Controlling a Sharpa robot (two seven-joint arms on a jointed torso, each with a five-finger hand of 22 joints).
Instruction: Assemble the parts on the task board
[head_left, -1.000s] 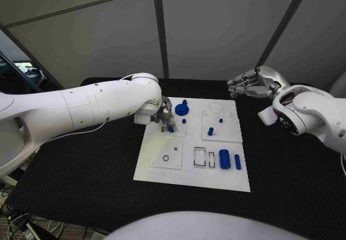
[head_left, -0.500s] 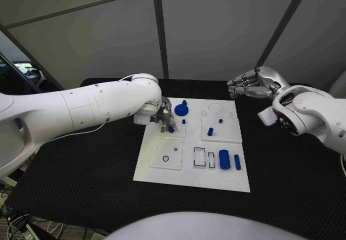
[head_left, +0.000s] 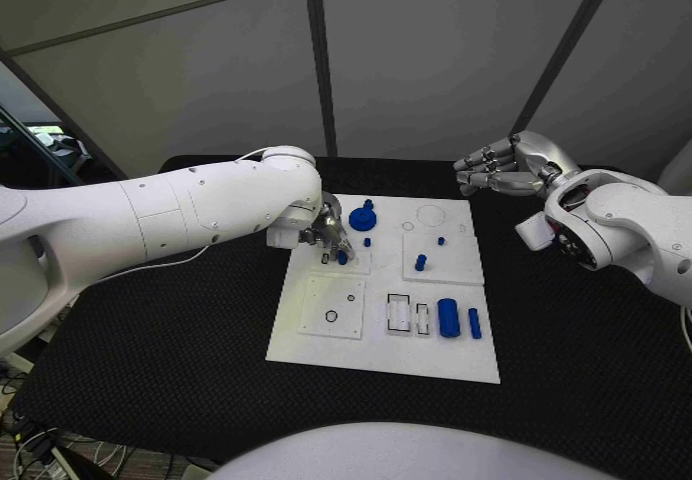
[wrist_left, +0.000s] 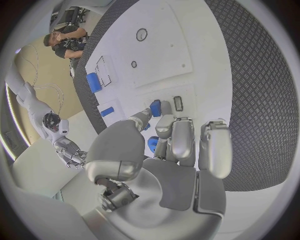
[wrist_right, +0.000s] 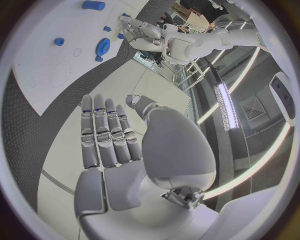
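The white task board (head_left: 378, 345) lies mid-table. My left hand (head_left: 326, 238) hovers low over its back left panel, pinching a small blue part (wrist_left: 155, 107) between thumb and a finger, close beside a small rectangular slot (wrist_left: 178, 103). The same part (head_left: 342, 257) peeks out under the fingers in the head view. A blue gear (head_left: 362, 215) stands just behind the hand. On the board are small blue pegs (head_left: 421, 263), a blue cylinder (head_left: 449, 318) and a thin blue bar (head_left: 475, 322). My right hand (head_left: 498, 168) is raised off the board's back right corner, fingers straight, holding nothing.
A square plate with a round hole (head_left: 333, 305) and two empty rectangular slots (head_left: 400, 313) sit on the board's near half. Black mat (head_left: 173, 340) surrounds the board. Grey partition walls stand behind the table.
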